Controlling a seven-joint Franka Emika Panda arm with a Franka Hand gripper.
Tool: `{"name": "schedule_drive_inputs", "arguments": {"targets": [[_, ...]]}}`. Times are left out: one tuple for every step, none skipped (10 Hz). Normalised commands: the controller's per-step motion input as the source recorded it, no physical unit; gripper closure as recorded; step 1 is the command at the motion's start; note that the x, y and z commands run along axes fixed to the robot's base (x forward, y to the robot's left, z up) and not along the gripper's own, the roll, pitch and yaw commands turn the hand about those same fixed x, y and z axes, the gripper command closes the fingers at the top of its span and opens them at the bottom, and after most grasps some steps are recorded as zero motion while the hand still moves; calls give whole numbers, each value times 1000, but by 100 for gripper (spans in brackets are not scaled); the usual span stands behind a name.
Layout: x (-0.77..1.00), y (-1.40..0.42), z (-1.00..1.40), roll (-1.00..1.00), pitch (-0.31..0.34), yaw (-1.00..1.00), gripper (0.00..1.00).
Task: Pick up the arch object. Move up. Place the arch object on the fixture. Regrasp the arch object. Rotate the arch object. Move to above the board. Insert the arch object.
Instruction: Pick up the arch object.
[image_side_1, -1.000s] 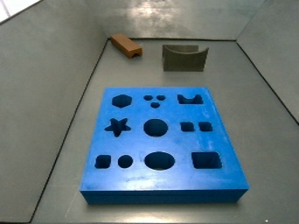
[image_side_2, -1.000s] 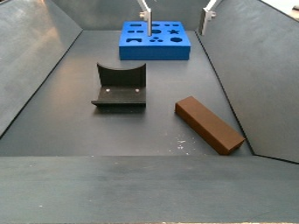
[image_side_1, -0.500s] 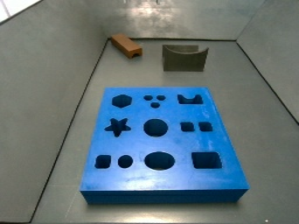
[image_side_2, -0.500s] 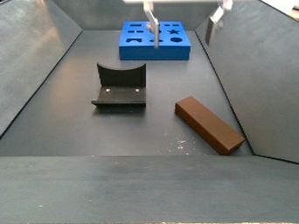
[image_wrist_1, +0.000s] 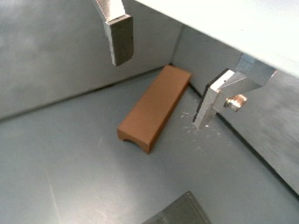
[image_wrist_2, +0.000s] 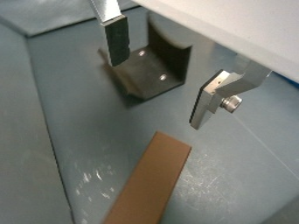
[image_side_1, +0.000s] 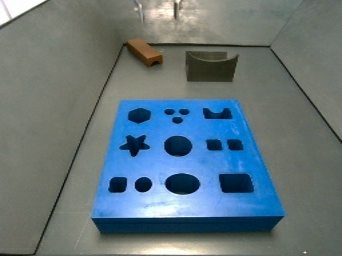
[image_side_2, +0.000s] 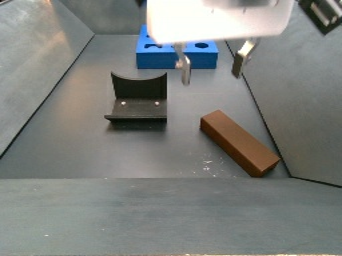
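In a wrist view my gripper hangs wide open and empty above the arch, which lies flat on the floor. Another wrist view shows the fixture just beyond it. In a side view, the board sits well apart. I judge I'm on the pickup: next, descend and straddle the bar.

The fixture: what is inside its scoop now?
Nothing lies in the scoop of the fixture; the arch object lies apart on the floor. The open tool hangs above, empty. Its underside is hidden.
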Motion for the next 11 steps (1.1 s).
{"name": "schedule_drive_inputs", "arguments": {"targets": [[0,11,-580,0,-126,666,0],[0,34,-586,0,-129,629,0],[-86,66,-583,20,-131,577,0],[-143,117,-554,16,-131,494,0],[-166,106,-537,0,-134,394,0],[-131,77,-506,0,-133,343,0],[-83,34,-486,0,-139,291,0],[-34,26,-460,-27,-136,251,0],[-6,17,-454,-27,-137,234,0],[0,23,-460,-27,-131,220,0],[0,17,-449,-33,-144,211,0]]}}
